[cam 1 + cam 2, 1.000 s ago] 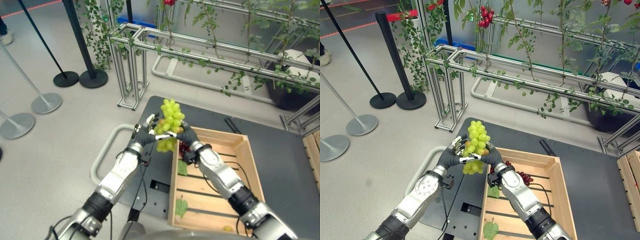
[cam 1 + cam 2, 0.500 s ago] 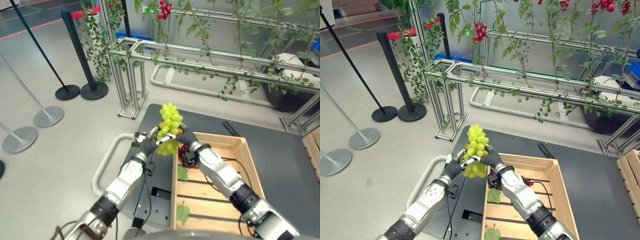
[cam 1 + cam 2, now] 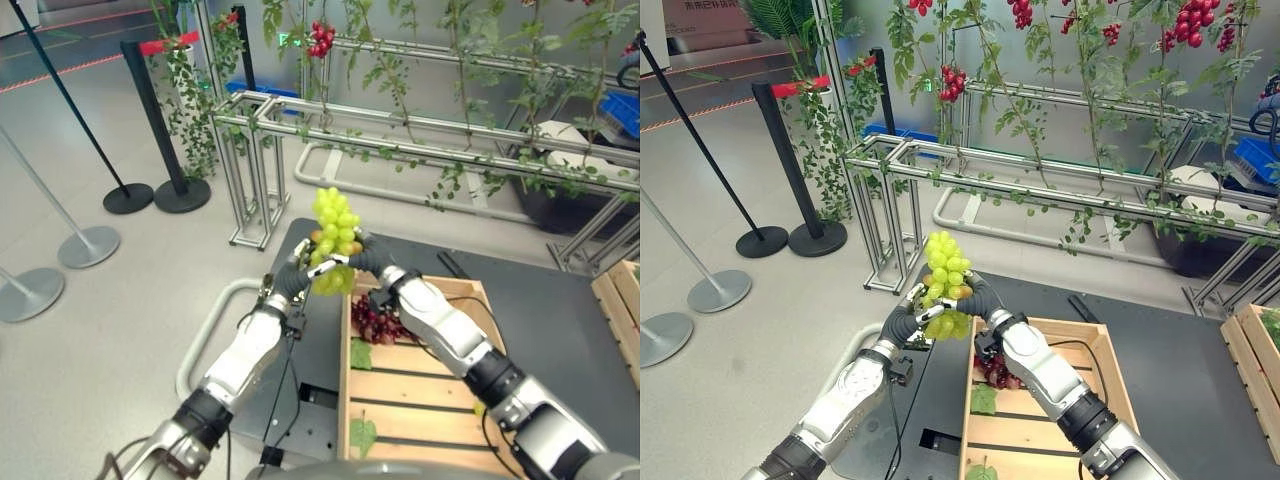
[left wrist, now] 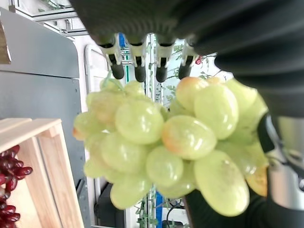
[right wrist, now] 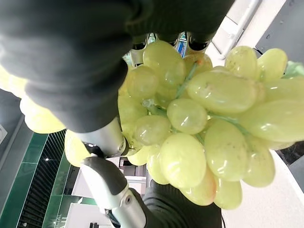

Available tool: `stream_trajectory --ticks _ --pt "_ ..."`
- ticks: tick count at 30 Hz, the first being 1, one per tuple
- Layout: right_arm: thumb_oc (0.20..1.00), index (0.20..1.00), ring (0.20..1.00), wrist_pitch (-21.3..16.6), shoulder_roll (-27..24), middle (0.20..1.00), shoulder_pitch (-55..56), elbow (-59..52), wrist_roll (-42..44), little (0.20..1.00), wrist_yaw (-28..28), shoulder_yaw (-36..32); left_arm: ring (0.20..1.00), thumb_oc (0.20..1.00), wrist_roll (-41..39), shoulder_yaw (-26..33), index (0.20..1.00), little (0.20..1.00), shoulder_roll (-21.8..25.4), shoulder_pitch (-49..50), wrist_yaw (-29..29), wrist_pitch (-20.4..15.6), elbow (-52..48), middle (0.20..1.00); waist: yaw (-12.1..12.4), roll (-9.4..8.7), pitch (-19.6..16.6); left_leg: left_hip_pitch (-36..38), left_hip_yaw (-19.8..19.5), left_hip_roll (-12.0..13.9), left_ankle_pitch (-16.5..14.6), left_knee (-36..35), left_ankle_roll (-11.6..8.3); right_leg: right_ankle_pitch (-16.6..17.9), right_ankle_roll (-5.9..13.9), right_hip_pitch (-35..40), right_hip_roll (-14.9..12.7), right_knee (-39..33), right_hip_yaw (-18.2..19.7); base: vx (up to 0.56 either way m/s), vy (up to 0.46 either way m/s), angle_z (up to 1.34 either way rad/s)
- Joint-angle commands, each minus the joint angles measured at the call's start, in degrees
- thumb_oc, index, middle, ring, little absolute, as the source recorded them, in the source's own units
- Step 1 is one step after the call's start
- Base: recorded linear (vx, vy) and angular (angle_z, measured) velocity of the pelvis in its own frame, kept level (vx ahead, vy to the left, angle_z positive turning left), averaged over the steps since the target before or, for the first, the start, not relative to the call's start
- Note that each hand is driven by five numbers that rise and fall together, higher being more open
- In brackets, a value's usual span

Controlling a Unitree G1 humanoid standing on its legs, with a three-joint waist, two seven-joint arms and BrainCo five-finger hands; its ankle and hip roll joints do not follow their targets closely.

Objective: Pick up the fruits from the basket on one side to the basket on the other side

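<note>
Left eye view, nearest region: a wooden crate [image 3: 495, 330] rests on a dark platform [image 3: 570, 300], with a bunch of dark red grapes [image 3: 375, 322] and a few green leaves [image 3: 361, 352] on its slats. A second wooden crate [image 3: 618, 305] sits at the platform's right edge, well apart from the first.

Above the near crate's left corner, the left hand [image 3: 295, 278] and right hand [image 3: 365, 262] meet around a bunch of green grapes [image 3: 335, 225]. The right hand has fingers curled on the bunch, and the left hand is open beside it; the left wrist view shows dark fingertips [image 4: 137, 71] spread beyond the bunch, and the right wrist view shows grapes [image 5: 209, 118] pressed against the palm. The bunch is held clear of the crate, its upper part rising above the hands.

The grapes are pale yellow-green, oval and glossy, some with an orange-brown blush, on a thin green stem.

Beyond the hands stands an aluminium frame [image 3: 260, 130] carrying vines [image 3: 1030, 110] with red fruit clusters [image 3: 952, 82]. Farther left, black stanchion posts [image 3: 155, 110] and round silver bases [image 3: 85, 245] stand on the grey floor [image 3: 120, 300].
</note>
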Motion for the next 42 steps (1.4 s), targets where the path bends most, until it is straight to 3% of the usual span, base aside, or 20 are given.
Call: stream_trajectory --ticks 1,11,22,29,42 --pt "0.2 0.2 0.2 -5.1 4.6 0.2 -4.7 -9.1 1.0 0.2 1.8 0.2 1.0 1.0 -0.9 0.9 1.0 1.0 -1.6 -7.0 1.6 -0.7 4.4 1.0 -0.1 -0.59 -2.3 1.8 3.7 -1.3 -5.7 0.8 2.6 -6.2 1.78 1.9 -1.4 4.8 -2.0 -0.02 -0.002 -0.12" --pt "0.2 0.2 0.2 -4.1 7.6 0.2 -5.1 -8.2 1.4 0.2 3.4 3.7 1.0 1.0 1.8 -0.5 1.0 1.0 -1.6 -9.5 2.0 -0.4 2.9 1.0 0.0 -0.37 -2.9 2.2 3.6 -1.1 -5.9 0.7 2.66 -6.1 1.63 2.5 -1.2 4.2 -2.0 -0.01 0.002 -0.02" --pt "0.2 0.2 0.2 -3.9 10.7 0.2 -7.8 -7.7 3.6 0.2 3.4 7.9 1.0 1.0 2.5 -2.8 1.0 1.0 -3.7 -14.7 4.1 0.6 10.4 1.0 -0.6 -0.18 -3.2 2.7 3.8 -0.9 -5.9 0.7 2.61 -6.4 1.42 2.9 -1.0 4.3 -1.8 0.0 0.0 0.0" --pt "0.2 0.2 0.2 -4.2 7.2 0.2 -7.7 -9.0 2.9 0.2 3.0 5.0 1.0 1.0 0.3 -0.1 1.0 1.0 -1.9 -11.6 3.8 -0.3 5.4 1.0 -0.3 -0.2 -3.4 3.0 3.7 -1.0 -6.0 0.6 2.62 -6.4 1.4 3.2 -1.1 4.3 -2.0 0.0 0.0 0.0" --pt "0.2 0.2 0.2 -5.5 -4.1 0.2 -2.9 -10.3 1.1 0.2 1.2 -8.6 1.0 1.0 -1.1 11.0 1.0 1.0 4.6 1.3 0.1 -1.4 -4.8 1.0 0.2 -0.13 -3.4 3.7 3.8 -0.9 -6.4 0.6 2.63 -6.9 1.36 3.9 -1.2 4.3 -2.4 0.0 0.0 0.0"
